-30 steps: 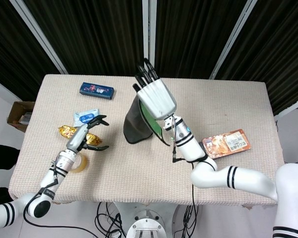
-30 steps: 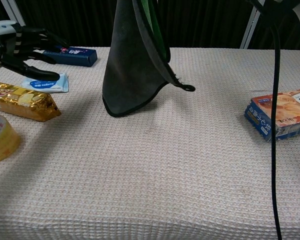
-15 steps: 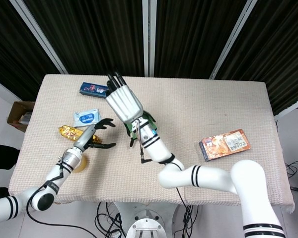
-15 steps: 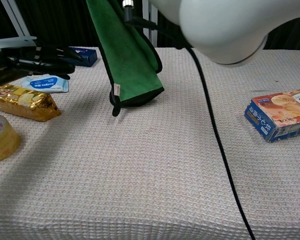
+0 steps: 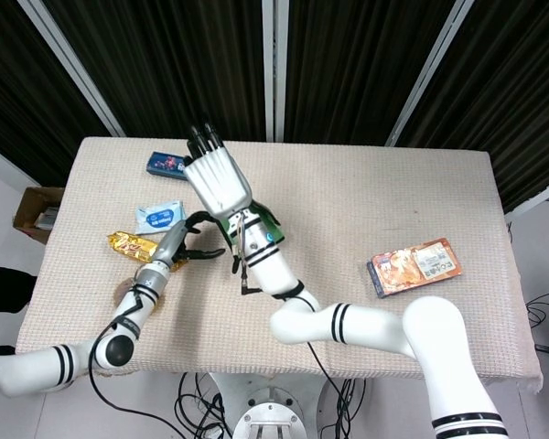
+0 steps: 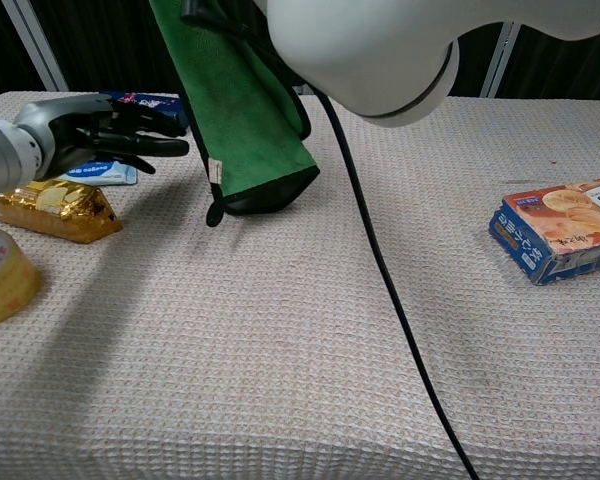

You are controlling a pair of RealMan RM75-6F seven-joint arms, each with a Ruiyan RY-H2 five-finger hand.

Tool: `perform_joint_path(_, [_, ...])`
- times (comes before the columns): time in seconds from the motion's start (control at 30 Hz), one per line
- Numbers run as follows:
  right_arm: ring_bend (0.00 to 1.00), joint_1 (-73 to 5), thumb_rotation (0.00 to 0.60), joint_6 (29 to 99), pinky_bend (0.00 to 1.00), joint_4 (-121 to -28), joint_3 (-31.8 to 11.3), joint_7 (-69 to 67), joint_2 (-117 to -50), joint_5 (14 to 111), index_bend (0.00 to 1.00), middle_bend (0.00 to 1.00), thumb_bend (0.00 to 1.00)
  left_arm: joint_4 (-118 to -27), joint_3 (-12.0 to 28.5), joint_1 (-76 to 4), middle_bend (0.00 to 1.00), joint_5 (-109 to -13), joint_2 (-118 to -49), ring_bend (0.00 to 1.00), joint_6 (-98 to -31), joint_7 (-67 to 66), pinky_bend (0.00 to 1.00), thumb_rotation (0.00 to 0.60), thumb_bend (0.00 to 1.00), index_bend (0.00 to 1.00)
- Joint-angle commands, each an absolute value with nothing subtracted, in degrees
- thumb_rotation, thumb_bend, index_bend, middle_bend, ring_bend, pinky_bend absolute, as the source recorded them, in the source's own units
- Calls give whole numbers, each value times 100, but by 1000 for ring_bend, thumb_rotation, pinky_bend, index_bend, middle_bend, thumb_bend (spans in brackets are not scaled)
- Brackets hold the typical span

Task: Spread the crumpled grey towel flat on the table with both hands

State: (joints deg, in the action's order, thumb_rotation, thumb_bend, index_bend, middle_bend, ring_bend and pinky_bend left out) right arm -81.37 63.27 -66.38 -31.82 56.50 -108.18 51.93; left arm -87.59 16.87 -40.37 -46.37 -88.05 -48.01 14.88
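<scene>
The towel hangs upright over the back left of the table, its green face with dark edging towards the chest camera and its lower end touching the cloth. In the head view only green slivers of the towel show behind my raised right hand, which holds its top. In the chest view my right forearm fills the top and the grip itself is out of frame. My left hand is open with its dark fingers spread, just left of the towel's hanging edge and not touching it.
Left of the towel lie a blue box, a white-blue packet, a gold snack bar and a tape roll. A biscuit box sits at the right. My arm's black cable crosses the table's middle.
My right hand has carried the towel leftward and turned it, so its green face now shows instead of the grey. My left hand has moved right, up close to the towel's edge.
</scene>
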Motion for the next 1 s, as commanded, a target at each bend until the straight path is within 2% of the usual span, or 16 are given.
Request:
perform_joint_path(0.03, [0,-8214,600,6339,0,-6532,-3228,5616,-10870,5121,738,293,543,-8819,1736,-4074,114,-4569,-8830,133,-4758,1447,230,446,0,279])
perform_joint_path(0.37, [0,-8480,600,6464,0,-6393,-3414,5368,-10962,5043,739,298,543,-8671,1847,-4387,119,-3873,-9149,133,-4978,690,231,466,0,344])
perform_joint_path(0.73, [0,-8417,600,6577,0,-6597,-3333,5247,-10839,4984,740,299,543,-8579,1957,-4384,145,-3579,-9254,147,-4972,576,262,484,5,437])
perform_joint_path(0.97, [0,-8344,600,6637,0,-6781,-3248,5235,-10730,4953,740,299,543,-8496,2059,-4333,191,-3575,-9352,169,-4994,667,264,502,176,507])
perform_joint_path(1.0, [0,-8331,600,6647,0,-6806,-3235,5239,-10711,4953,740,299,543,-8503,2071,-4324,199,-3582,-9348,171,-4980,685,265,520,200,519])
